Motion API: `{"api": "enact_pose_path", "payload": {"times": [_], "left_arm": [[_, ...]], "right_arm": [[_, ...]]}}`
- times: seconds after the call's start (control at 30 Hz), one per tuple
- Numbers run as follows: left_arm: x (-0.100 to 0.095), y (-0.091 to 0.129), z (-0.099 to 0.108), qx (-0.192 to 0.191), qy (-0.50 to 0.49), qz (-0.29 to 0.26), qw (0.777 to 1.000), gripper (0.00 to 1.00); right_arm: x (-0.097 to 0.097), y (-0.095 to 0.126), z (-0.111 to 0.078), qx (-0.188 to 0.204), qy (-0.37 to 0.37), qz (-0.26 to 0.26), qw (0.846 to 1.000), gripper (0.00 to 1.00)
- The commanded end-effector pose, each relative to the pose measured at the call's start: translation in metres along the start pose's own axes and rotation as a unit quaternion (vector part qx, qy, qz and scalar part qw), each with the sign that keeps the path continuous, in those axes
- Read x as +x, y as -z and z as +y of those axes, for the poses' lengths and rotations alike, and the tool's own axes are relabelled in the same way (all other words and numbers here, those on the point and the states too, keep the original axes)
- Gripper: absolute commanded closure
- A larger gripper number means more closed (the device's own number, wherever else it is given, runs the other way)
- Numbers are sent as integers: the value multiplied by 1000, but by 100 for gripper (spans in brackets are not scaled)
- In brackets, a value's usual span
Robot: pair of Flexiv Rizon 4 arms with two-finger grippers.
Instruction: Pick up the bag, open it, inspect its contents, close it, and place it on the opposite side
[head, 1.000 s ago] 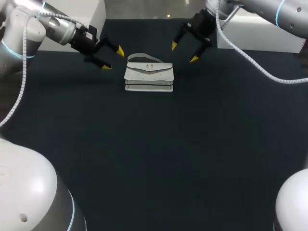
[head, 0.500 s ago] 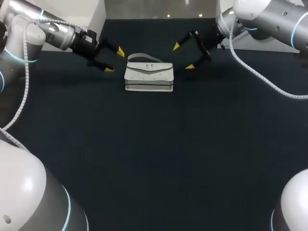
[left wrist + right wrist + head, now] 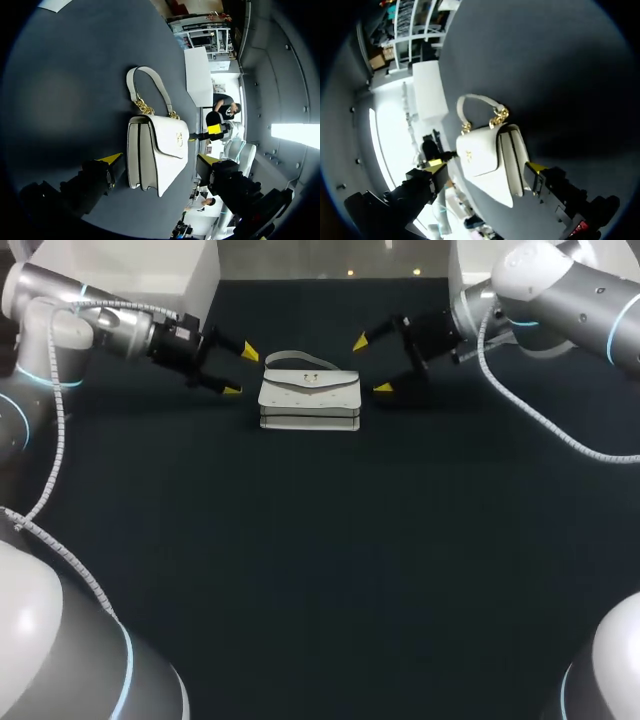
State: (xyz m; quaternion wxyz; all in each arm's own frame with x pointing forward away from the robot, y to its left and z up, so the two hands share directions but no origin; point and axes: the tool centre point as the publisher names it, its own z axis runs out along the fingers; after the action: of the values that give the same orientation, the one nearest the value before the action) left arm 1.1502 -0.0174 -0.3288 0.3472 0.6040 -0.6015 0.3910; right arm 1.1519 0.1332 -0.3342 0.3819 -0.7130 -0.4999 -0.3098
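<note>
A small white handbag with a gold clasp, gold chain links and a white handle stands shut at the back middle of the dark table. My left gripper hangs open just left of the bag, not touching it. My right gripper hangs open just right of it, also apart from it. In the left wrist view the bag sits ahead of the open gripper, in line with the gap between the fingers. The right wrist view shows the bag the same way before its open gripper.
A white box stands at the table's back left corner and another white box at the back right. Dark tabletop stretches in front of the bag.
Both arms have swung their wrists to point sideways at the bag. The right gripper came down and in toward the bag's right end; the left edged closer to its left end. The bag has not moved.
</note>
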Motion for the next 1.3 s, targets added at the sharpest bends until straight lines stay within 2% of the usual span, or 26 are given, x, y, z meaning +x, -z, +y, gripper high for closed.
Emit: {"api": "enact_pose_path", "payload": {"times": [0.03,0.27,0.63,0.93,1.3], "left_arm": [[-6,-4,-10,-14,-7,55,998,0],[-3,-6,-13,-26,-51,80,995,0],[-3,-6,-13,-26,-51,80,995,0],[2,-18,-3,-49,21,109,993,0],[4,-24,-5,-49,71,110,990,0]], "right_arm": [[-4,-5,17,43,6,9,999,0],[-2,-7,17,61,51,21,997,0],[-2,-7,17,61,51,21,997,0],[-4,-16,9,67,73,21,995,0],[-1,-24,6,77,100,33,991,0]]}}
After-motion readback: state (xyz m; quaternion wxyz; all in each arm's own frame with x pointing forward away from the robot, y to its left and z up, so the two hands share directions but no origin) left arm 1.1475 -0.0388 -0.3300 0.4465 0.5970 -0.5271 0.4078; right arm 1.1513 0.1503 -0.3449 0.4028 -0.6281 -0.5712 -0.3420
